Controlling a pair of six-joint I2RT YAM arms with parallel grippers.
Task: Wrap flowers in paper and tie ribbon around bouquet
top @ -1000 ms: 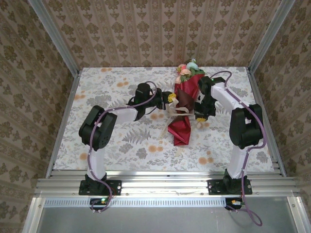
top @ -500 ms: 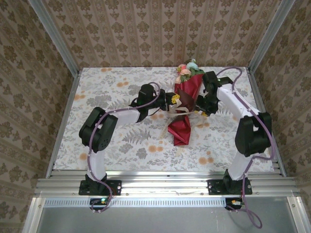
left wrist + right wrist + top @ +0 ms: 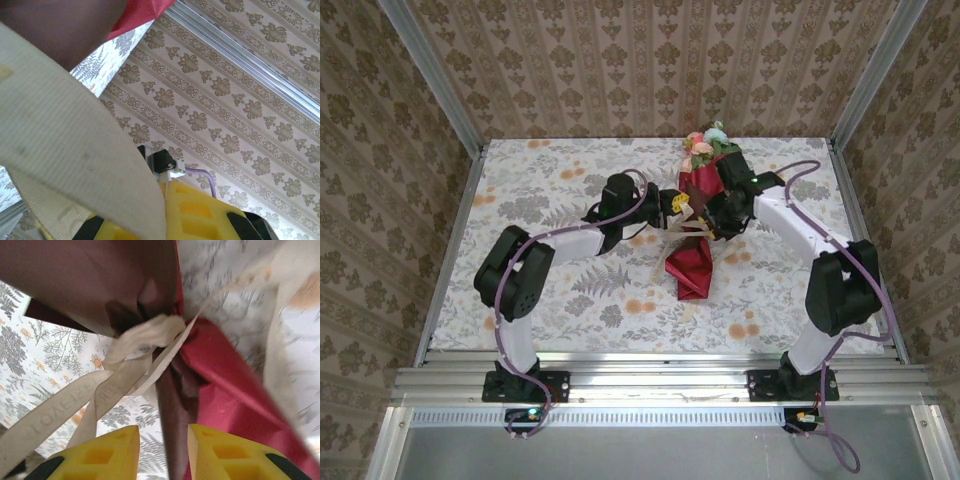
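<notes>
Bouquet point(image 3: 692, 268) lies on counter point(image 3: 550, 190), flowers point(image 3: 705, 146) twd 12 o'clock. L claw point(image 3: 672, 205) at its 9 o'clock, clenched on ribbon point(image 3: 125, 382). R claw point(image 3: 163, 432) at 3 o'clock, released, fingers apart nr the knot.

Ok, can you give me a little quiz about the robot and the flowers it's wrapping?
1. True or false: the flowers lie at the near edge of the table.
2. Where is the ribbon bunched up? A) around the middle of the paper B) around the blooms C) loose by itself in a corner.
3. Fill in: in the right wrist view, the right gripper has fingers coloured ____.
Key: 1 false, they lie by the far edge; 2 A; 3 yellow.
</notes>
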